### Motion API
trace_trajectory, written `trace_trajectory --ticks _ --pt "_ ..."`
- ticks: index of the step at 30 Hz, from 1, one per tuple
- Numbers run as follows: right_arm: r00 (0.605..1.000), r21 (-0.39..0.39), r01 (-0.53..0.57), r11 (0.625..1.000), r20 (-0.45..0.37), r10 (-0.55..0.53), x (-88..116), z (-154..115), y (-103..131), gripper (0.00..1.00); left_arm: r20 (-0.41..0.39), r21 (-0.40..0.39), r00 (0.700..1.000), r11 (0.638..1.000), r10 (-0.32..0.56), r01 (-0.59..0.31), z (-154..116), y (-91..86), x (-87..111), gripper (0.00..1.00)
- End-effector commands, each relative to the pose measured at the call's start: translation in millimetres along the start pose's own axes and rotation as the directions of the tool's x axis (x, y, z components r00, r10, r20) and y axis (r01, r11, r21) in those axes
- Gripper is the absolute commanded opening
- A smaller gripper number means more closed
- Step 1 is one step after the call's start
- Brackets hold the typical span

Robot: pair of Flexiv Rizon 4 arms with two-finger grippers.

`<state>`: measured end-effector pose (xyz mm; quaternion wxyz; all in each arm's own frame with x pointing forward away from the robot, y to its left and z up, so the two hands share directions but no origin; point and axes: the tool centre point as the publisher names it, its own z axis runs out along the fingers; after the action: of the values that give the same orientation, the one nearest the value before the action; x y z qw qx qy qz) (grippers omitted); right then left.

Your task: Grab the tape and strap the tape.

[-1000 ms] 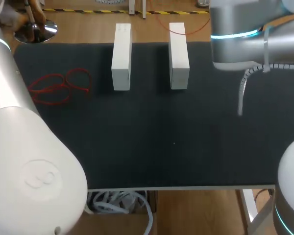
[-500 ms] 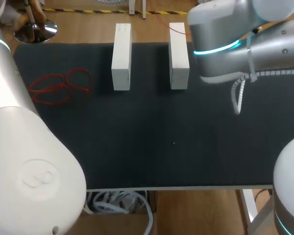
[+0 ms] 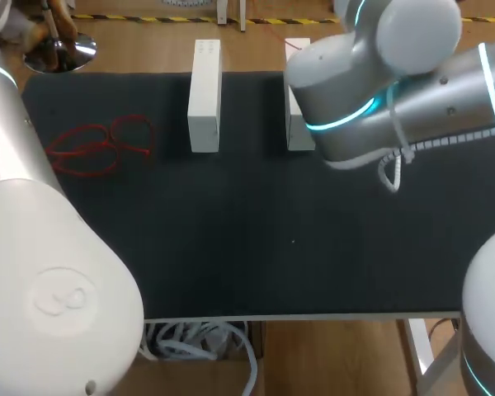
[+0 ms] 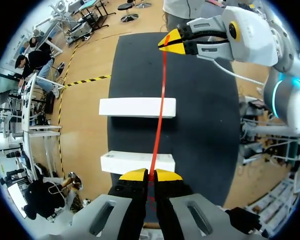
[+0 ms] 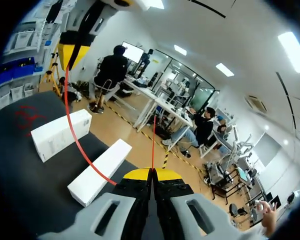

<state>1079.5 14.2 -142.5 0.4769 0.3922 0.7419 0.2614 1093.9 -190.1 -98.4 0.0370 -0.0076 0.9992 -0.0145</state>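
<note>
The left gripper (image 4: 151,175) was clenched on the red tape (image 4: 158,115), which ran across two white blocks (image 4: 137,107) to the right gripper (image 4: 167,42), likewise clenched on it. Red loops (image 3: 99,147) lay at the tabletop's (image 3: 231,247) upper left.

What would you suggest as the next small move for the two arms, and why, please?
Probably lower both ends of the red tape together, so it settles across the white blocks. The left gripper and the right gripper are each shut on one end, and the tape stretches between them over both blocks, seemingly above them rather than resting on them.
</note>
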Motion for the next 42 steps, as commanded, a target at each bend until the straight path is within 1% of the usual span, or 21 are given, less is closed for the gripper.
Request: trace_trajectory --ticks 1,4,6,8,9,12,14,18,19,20,23,25,26,28,30,32,33,39,40,42 --pt "0.999 0.046 -0.005 0.999 0.04 0.003 5.3 -0.1 4.4 0.0 -0.002 -0.006 1.0 1.0 -0.002 0.002 -1.3 -0.9 -0.3 0.0" --pt "0.999 0.064 -0.038 0.997 0.041 0.035 5.5 -0.4 6.4 0.0 -0.002 -0.006 1.0 1.0 -0.002 0.002 -1.3 -0.9 -0.3 0.0" --pt "0.998 0.08 -0.051 0.996 0.026 0.049 5.0 -0.8 8.7 0.0 -0.002 -0.006 1.0 1.0 -0.002 0.002 -1.3 -0.9 -0.3 0.0" --pt "0.999 0.078 -0.044 0.996 0.025 0.042 4.2 -0.9 10.4 0.0 -0.002 -0.006 1.0 1.0 -0.002 0.002 -1.3 -0.9 -0.3 0.0" --pt "0.999 0.093 -0.038 0.995 0.024 0.036 3.8 -0.6 11.1 0.0 -0.002 -0.006 1.0 1.0 -0.002 0.002 -1.3 -0.9 -0.3 0.0" --pt "1.0 0.103 -0.022 0.994 0.02 0.02 2.5 1.1 11.9 0.0 -0.002 -0.006 1.0 1.0 -0.002 0.002 -1.3 -0.9 -0.3 0.0" --pt "1.0 0.12 0.002 0.993 0.007 -0.003 1.4 1.5 12.9 0.0 -0.002 -0.006 1.0 1.0 -0.002 0.002 -1.3 -0.9 -0.3 0.0" --pt "0.998 0.131 0.061 0.99 -0.019 -0.059 -0.8 3.6 13.0 0.0 -0.002 -0.006 1.0 1.0 -0.002 0.002 -1.3 -0.9 -0.3 0.0" --pt "0.996 0.123 0.088 0.988 -0.036 -0.084 -1.2 4.6 12.6 0.0 -0.002 -0.006 1.0 1.0 -0.002 0.002 -1.3 -0.9 -0.3 0.0" --pt "0.996 0.128 0.088 0.988 -0.033 -0.084 -1.0 4.8 12.1 0.0 -0.002 -0.006 1.0 1.0 -0.002 0.002 -1.3 -0.9 -0.3 0.0" --pt "0.989 0.098 0.15 0.984 -0.031 -0.147 -1.7 6.7 11.1 0.0 -0.002 -0.006 1.0 1.0 -0.002 0.002 -1.3 -0.9 -0.3 0.0" --pt "0.981 0.068 0.194 0.979 0.001 -0.194 -2.3 7.5 10.7 0.0 -0.002 -0.006 1.0 1.0 -0.002 0.002 -1.3 -0.9 -0.3 0.0" --pt "0.98 0.067 0.198 0.978 0.007 -0.198 -3.0 7.7 10.5 0.0 -0.002 -0.006 1.0 1.0 -0.002 0.002 -1.3 -0.9 -0.3 0.0" --pt "0.959 0.013 0.272 0.962 0.074 -0.272 -5.1 9.5 9.2 0.0 -0.002 -0.006 1.0 1.0 -0.002 0.002 -1.3 -0.9 -0.3 0.0" --pt "0.952 0.007 0.293 0.956 0.09 -0.292 -6.9 9.4 9.1 0.0 -0.002 -0.006 1.0 1.0 -0.002 0.002 -1.3 -0.9 -0.3 0.0" --pt "0.939 -0.015 0.323 0.946 0.128 -0.318 -8.0 9.3 8.5 0.0 -0.002 -0.006 1.0 1.0 -0.002 0.002 -1.3 -0.9 -0.3 0.0" --pt "0.935 -0.018 0.334 0.942 0.13 -0.329 -8.7 9.9 7.8 0.0 -0.002 -0.006 1.0 1.0 -0.002 0.002 -1.3 -0.9 -0.3 0.0" --pt "0.934 -0.015 0.331 0.944 0.151 -0.325 -10.7 12.3 5.3 0.0 -0.002 -0.006 1.0 1.0 -0.002 0.002 -1.3 -0.9 -0.3 0.0" --pt "0.938 -0.014 0.319 0.948 0.15 -0.313 -10.6 13.0 5.0 0.0 -0.002 -0.006 1.0 1.0 -0.002 0.002 -1.3 -0.9 -0.3 0.0" --pt "0.957 -0.026 0.258 0.966 0.141 -0.252 -10.1 11.5 7.6 0.0 -0.002 -0.006 1.0 1.0 -0.002 0.002 -1.3 -0.9 -0.3 0.0"
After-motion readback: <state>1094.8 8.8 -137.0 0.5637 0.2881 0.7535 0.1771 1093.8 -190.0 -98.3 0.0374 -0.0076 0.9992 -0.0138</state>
